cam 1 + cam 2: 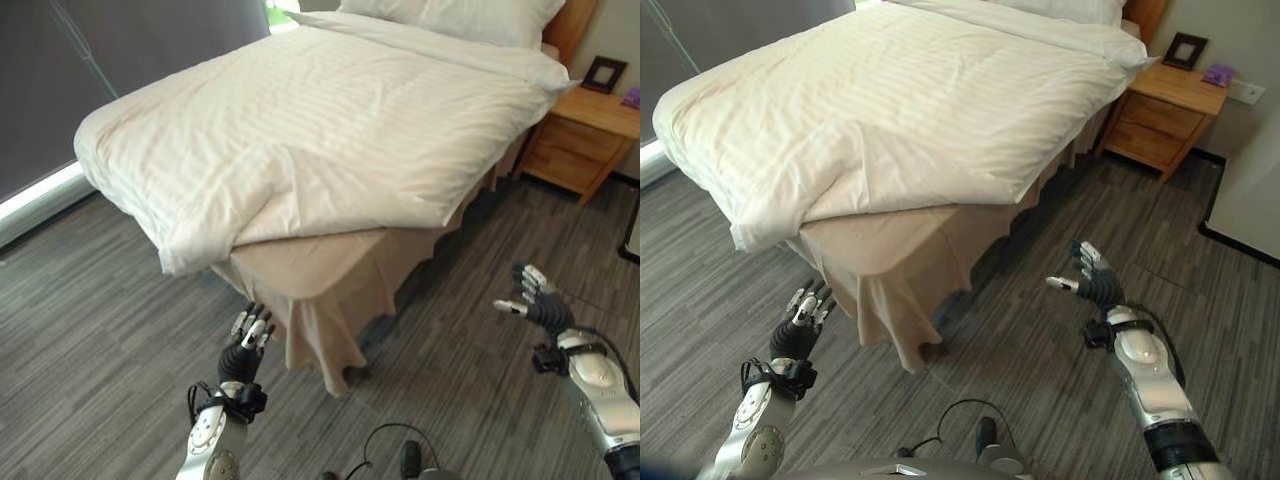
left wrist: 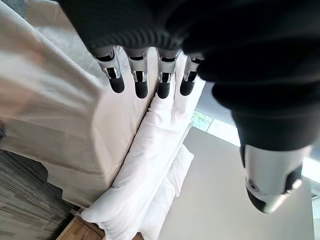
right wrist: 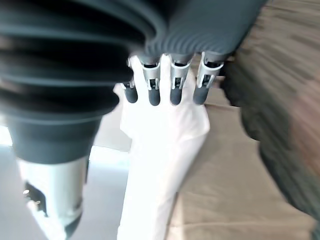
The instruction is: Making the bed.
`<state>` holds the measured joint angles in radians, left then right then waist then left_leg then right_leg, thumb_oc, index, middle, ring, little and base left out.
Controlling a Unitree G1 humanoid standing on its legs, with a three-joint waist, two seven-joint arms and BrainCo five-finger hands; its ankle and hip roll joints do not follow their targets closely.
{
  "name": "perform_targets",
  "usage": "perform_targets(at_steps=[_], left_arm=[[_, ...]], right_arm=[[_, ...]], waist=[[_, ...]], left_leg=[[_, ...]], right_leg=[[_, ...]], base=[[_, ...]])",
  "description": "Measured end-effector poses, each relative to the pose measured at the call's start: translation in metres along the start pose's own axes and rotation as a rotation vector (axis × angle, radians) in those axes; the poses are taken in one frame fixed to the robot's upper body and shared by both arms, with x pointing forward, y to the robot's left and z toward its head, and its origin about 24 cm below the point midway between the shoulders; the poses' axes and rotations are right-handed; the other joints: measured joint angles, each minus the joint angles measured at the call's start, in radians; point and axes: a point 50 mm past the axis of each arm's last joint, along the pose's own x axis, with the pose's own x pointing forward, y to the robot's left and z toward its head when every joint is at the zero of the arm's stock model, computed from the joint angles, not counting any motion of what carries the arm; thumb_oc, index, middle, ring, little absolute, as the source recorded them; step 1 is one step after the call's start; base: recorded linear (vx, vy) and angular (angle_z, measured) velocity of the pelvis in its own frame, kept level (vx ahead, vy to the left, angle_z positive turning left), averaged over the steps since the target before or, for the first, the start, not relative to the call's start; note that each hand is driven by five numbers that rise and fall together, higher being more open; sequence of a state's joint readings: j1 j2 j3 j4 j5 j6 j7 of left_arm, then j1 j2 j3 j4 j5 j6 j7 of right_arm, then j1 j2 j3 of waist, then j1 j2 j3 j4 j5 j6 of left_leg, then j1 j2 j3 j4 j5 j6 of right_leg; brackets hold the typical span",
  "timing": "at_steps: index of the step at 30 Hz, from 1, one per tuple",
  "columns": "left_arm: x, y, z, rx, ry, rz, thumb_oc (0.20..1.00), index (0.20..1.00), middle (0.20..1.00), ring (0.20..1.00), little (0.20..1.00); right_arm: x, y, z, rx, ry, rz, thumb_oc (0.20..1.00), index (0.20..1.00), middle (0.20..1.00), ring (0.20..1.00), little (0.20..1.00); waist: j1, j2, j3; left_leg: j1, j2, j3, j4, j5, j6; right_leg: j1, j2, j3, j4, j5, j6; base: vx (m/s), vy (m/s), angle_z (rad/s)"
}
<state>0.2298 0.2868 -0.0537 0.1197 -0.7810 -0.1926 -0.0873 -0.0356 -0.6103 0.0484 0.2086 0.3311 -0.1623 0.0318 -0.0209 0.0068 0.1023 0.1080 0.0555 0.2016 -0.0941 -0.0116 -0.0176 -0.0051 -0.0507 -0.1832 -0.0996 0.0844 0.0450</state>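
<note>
- Grey plank floor [image 1: 100,330] runs under you; the bed [image 1: 330,270] fills the view from 10 to 1 o'clock.
- White duvet [image 1: 330,120] covers the mattress; its near corner is folded back, baring a tan bed skirt [image 1: 320,300] at 12 o'clock.
- Pillows [image 1: 470,15] lie at the far headboard end, 1 o'clock.
- Wooden nightstand [image 1: 580,145] sits at 2 o'clock beside the bed, with a dark picture frame [image 1: 604,73] on it.
- Your left hand [image 1: 247,345] hangs at 7 o'clock, just short of the skirt, fingers straight, holding nothing.
- Your right hand [image 1: 1092,280] is raised at 4 o'clock over the floor, fingers extended, thumb out, empty.
</note>
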Motion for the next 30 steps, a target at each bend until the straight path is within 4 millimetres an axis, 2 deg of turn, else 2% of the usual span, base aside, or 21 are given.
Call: perform_targets(at_steps=[6,9,10,12,13,14,15,16,17,18,19,20,21,22,23,24,26,27,28,29,30], left_arm=[[0.002,-0.001,0.001,0.001,-0.005,-0.005,1.0,1.0,1.0,1.0,1.0],[0.012,-0.005,0.008,0.004,-0.031,-0.022,1.0,1.0,1.0,1.0,1.0],[0.016,-0.008,0.012,0.01,-0.044,-0.036,1.0,1.0,1.0,1.0,1.0],[0.033,-0.019,0.027,0.026,-0.097,-0.086,1.0,1.0,1.0,1.0,1.0],[0.034,-0.019,0.028,0.026,-0.101,-0.087,1.0,1.0,1.0,1.0,1.0],[0.034,-0.018,0.026,0.026,-0.092,-0.081,1.0,1.0,1.0,1.0,1.0],[0.035,-0.017,0.025,0.025,-0.088,-0.073,1.0,1.0,1.0,1.0,1.0],[0.036,-0.015,0.025,0.026,-0.088,-0.056,1.0,1.0,1.0,1.0,1.0],[0.036,-0.014,0.024,0.027,-0.086,-0.048,1.0,1.0,1.0,1.0,1.0],[0.036,-0.012,0.021,0.025,-0.075,-0.038,1.0,1.0,1.0,1.0,1.0],[0.039,-0.014,0.02,0.018,-0.072,-0.036,1.0,1.0,1.0,1.0,1.0],[0.034,-0.005,0.022,0.035,-0.073,-0.007,1.0,1.0,1.0,1.0,1.0],[0.034,-0.001,0.023,0.041,-0.073,0.011,1.0,1.0,1.0,1.0,1.0],[0.034,0.0,0.022,0.043,-0.069,0.014,1.0,1.0,1.0,1.0,1.0],[0.034,0.003,0.026,0.066,-0.072,0.015,1.0,1.0,1.0,1.0,1.0],[0.031,0.009,0.023,0.08,-0.059,0.036,1.0,1.0,1.0,1.0,1.0],[0.031,0.012,0.022,0.082,-0.055,0.053,1.0,1.0,1.0,1.0,1.0],[0.034,0.015,0.033,0.105,-0.081,0.054,1.0,1.0,1.0,1.0,1.0],[0.035,0.015,0.035,0.108,-0.088,0.053,1.0,1.0,1.0,1.0,1.0],[0.032,0.016,0.036,0.115,-0.09,0.048,1.0,1.0,1.0,1.0,1.0],[0.031,0.016,0.036,0.117,-0.09,0.048,1.0,1.0,1.0,1.0,1.0]], right_arm=[[-0.004,0.008,-0.004,0.03,0.006,0.013,1.0,1.0,1.0,1.0,1.0],[-0.009,0.014,-0.007,0.045,0.013,0.03,1.0,1.0,1.0,1.0,1.0],[-0.009,0.015,-0.007,0.056,0.009,0.032,1.0,1.0,1.0,1.0,1.0],[-0.009,0.012,-0.005,0.073,-0.002,0.026,1.0,1.0,1.0,1.0,1.0],[-0.007,0.011,-0.002,0.075,-0.012,0.023,1.0,1.0,1.0,1.0,1.0],[-0.008,0.007,-0.002,0.095,-0.022,-0.003,1.0,1.0,1.0,1.0,1.0],[-0.01,0.003,-0.003,0.093,-0.022,-0.015,1.0,1.0,1.0,1.0,1.0],[-0.012,-0.002,-0.002,0.103,-0.025,-0.041,1.0,1.0,1.0,1.0,1.0],[-0.012,-0.003,0.0,0.119,-0.037,-0.05,1.0,1.0,1.0,1.0,1.0],[-0.011,-0.005,0.002,0.121,-0.048,-0.056,1.0,1.0,1.0,1.0,1.0],[-0.012,-0.013,0.003,0.104,-0.047,-0.074,1.0,1.0,1.0,1.0,1.0],[-0.014,-0.01,0.001,0.122,-0.042,-0.076,1.0,1.0,1.0,1.0,1.0],[-0.015,-0.01,0.0,0.141,-0.049,-0.095,1.0,1.0,1.0,1.0,1.0],[-0.016,-0.005,-0.003,0.17,-0.043,-0.103,1.0,1.0,1.0,1.0,1.0],[-0.013,0.006,-0.004,0.227,-0.05,-0.1,1.0,1.0,1.0,1.0,1.0],[-0.013,0.011,-0.004,0.247,-0.053,-0.089,1.0,1.0,1.0,1.0,1.0],[-0.014,0.015,-0.006,0.25,-0.04,-0.073,1.0,1.0,1.0,1.0,1.0],[-0.016,0.024,-0.005,0.26,-0.042,-0.045,1.0,1.0,1.0,1.0,1.0],[-0.02,0.024,-0.009,0.259,-0.025,-0.044,1.0,1.0,1.0,1.0,1.0],[-0.028,0.021,-0.017,0.253,0.01,-0.06,1.0,1.0,1.0,1.0,1.0],[-0.029,0.02,-0.018,0.254,0.015,-0.067,1.0,1.0,1.0,1.0,1.0]], waist=[[0.0,-0.007,0.001],[0.004,-0.032,0.015],[0.007,-0.053,0.028],[0.021,-0.108,0.077],[0.038,-0.101,0.091],[0.041,-0.093,0.099],[0.027,-0.09,0.104],[0.021,-0.084,0.11],[0.023,-0.083,0.11],[0.028,-0.067,0.109],[0.019,-0.045,0.117],[0.038,-0.077,0.118],[0.04,-0.095,0.117],[0.039,-0.107,0.111],[0.048,-0.14,0.097],[0.046,-0.117,0.074],[0.037,-0.089,0.061],[0.006,-0.064,0.063],[-0.005,-0.055,0.064],[-0.011,-0.047,0.057],[-0.015,-0.045,0.056]], left_leg=[[0.002,-0.001,-0.018,-0.004,0.001,0.001],[-0.026,0.001,-0.042,0.047,0.004,-0.001],[-0.075,0.001,-0.058,0.138,-0.01,-0.022],[-0.265,0.005,-0.122,0.461,-0.046,-0.073],[-0.31,0.017,-0.16,0.568,-0.055,-0.09],[-0.337,0.048,-0.173,0.585,-0.079,-0.111],[-0.334,0.078,-0.167,0.513,-0.072,-0.107],[-0.31,0.114,-0.107,0.367,-0.066,-0.103],[-0.294,0.115,-0.09,0.281,-0.059,-0.092],[-0.292,0.119,-0.086,0.198,-0.051,-0.083],[-0.258,0.128,-0.096,0.107,0.02,-0.132],[-0.223,0.106,-0.101,0.097,0.079,-0.102],[-0.233,0.083,-0.078,0.151,0.084,-0.082],[-0.235,0.059,-0.07,0.188,0.061,-0.051],[-0.243,-0.006,-0.018,0.284,-0.016,0.038],[-0.197,-0.041,0.044,0.261,-0.083,0.063],[-0.182,-0.047,0.056,0.237,-0.084,0.077],[-0.151,-0.059,0.045,0.202,-0.083,0.103],[-0.138,-0.064,0.029,0.189,-0.084,0.1],[-0.11,-0.075,0.022,0.152,-0.061,0.1],[-0.101,-0.084,0.022,0.141,-0.062,0.098]], right_leg=[[0.015,-0.003,-0.016,0.0,-0.002,0.003],[0.021,-0.004,-0.033,0.001,-0.005,0.006],[0.015,-0.008,-0.044,0.001,-0.014,0.005],[-0.009,-0.033,-0.06,0.026,-0.018,-0.027],[-0.006,-0.021,-0.06,0.033,-0.016,-0.031],[0.007,-0.012,-0.077,0.026,-0.029,-0.037],[0.007,-0.005,-0.092,0.033,-0.041,-0.035],[-0.005,-0.002,-0.097,0.027,-0.044,-0.032],[-0.008,-0.008,-0.077,0.009,-0.048,-0.026],[-0.003,-0.003,-0.065,0.001,-0.063,-0.001],[-0.033,0.0,-0.06,0.068,-0.074,0.0],[-0.02,-0.021,-0.029,0.071,-0.053,0.009],[-0.008,-0.054,-0.022,0.064,-0.064,0.026],[-0.002,-0.078,-0.019,0.069,-0.072,0.037],[-0.042,-0.155,0.005,0.149,-0.086,0.088],[-0.106,-0.212,0.032,0.316,-0.082,0.133],[-0.174,-0.216,0.042,0.426,-0.022,0.129],[-0.29,-0.228,0.095,0.61,0.047,0.159],[-0.294,-0.223,0.115,0.607,0.03,0.153],[-0.278,-0.219,0.115,0.527,0.013,0.138],[-0.281,-0.222,0.111,0.488,0.013,0.138]], base=[[0.0,-0.012,0.08],[-0.15,-0.108,0.24],[-0.11,-0.055,0.43],[0.02,0.053,0.31],[0.12,0.111,0.02],[0.14,0.082,0.08],[0.3,0.188,0.25],[0.31,0.196,0.1],[0.32,0.232,-0.09],[0.16,0.129,-0.17],[0.23,0.207,-0.31],[0.28,0.286,-0.37],[0.38,0.435,-0.43],[0.29,0.385,-0.48],[0.25,0.42,-0.77],[0.25,0.388,-0.84],[0.26,0.258,-0.33],[0.15,0.052,0.14],[0.23,-0.038,0.41],[0.23,-0.088,0.37],[0.3,-0.12,0.27]])
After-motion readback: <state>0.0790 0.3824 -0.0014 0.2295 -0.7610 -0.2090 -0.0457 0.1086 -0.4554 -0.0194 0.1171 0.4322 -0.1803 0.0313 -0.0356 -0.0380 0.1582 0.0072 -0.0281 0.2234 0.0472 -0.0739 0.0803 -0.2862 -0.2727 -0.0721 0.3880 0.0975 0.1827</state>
